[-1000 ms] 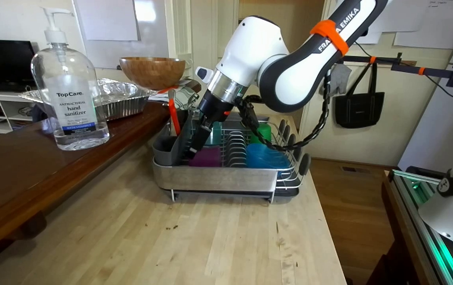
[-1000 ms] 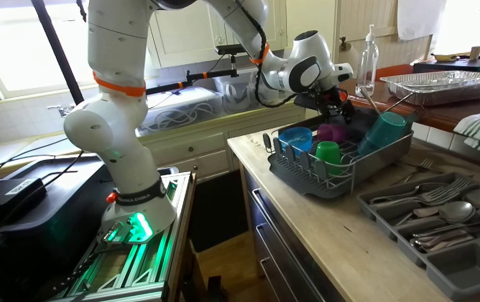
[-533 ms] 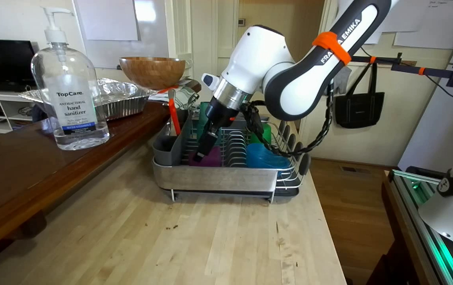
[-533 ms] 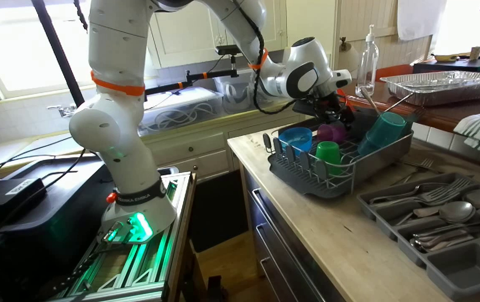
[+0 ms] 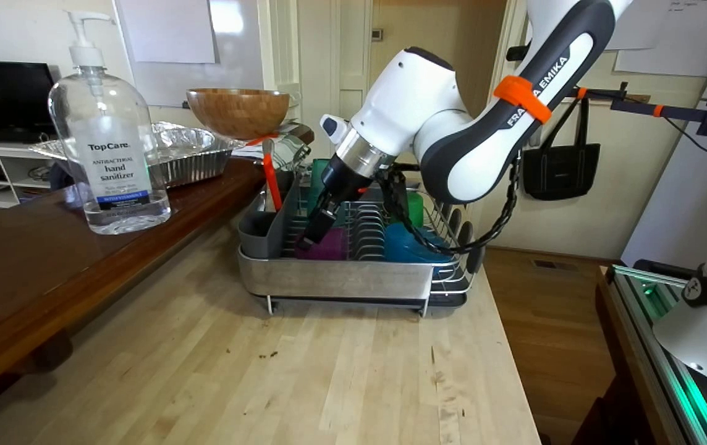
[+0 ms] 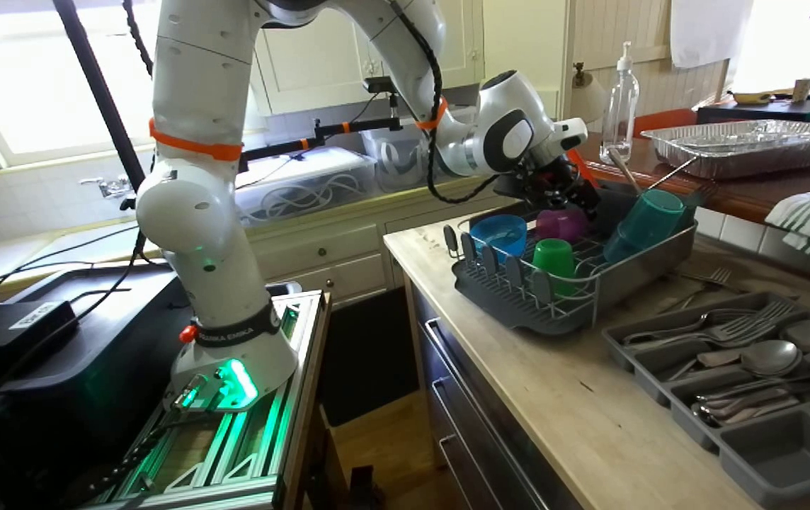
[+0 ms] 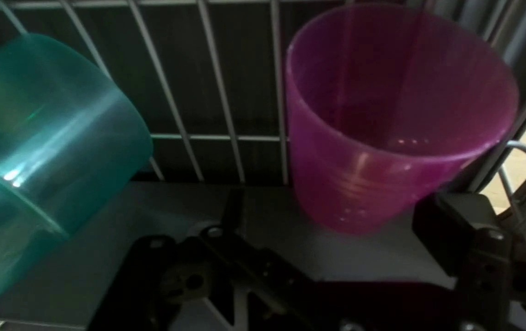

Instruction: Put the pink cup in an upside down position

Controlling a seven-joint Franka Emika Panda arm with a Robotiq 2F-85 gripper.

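Note:
The pink cup (image 7: 364,184) sits in the dish rack, and its open mouth shows in the wrist view. It also shows in both exterior views (image 5: 331,246) (image 6: 562,224), partly hidden by the rack's side in one of them; its exact tilt is unclear. My gripper (image 7: 336,211) is open, its fingers on either side of the cup's lower end. The left finger stands apart from the cup; the right one is close to it, and contact cannot be told. In both exterior views the gripper (image 5: 309,238) (image 6: 575,202) is low in the rack, right at the cup.
The dish rack (image 5: 341,279) also holds a teal cup (image 7: 47,151), a blue cup (image 6: 498,234) and a green cup (image 6: 554,262). A grey utensil holder (image 5: 261,238) stands beside the pink cup. A cutlery tray (image 6: 766,460) and a raised wooden counter (image 5: 50,247) are nearby.
The arm and hand have come down, and the hand has shifted right and tilted flatter in an exterior view. The pink cup has barely moved. The other cups stay put.

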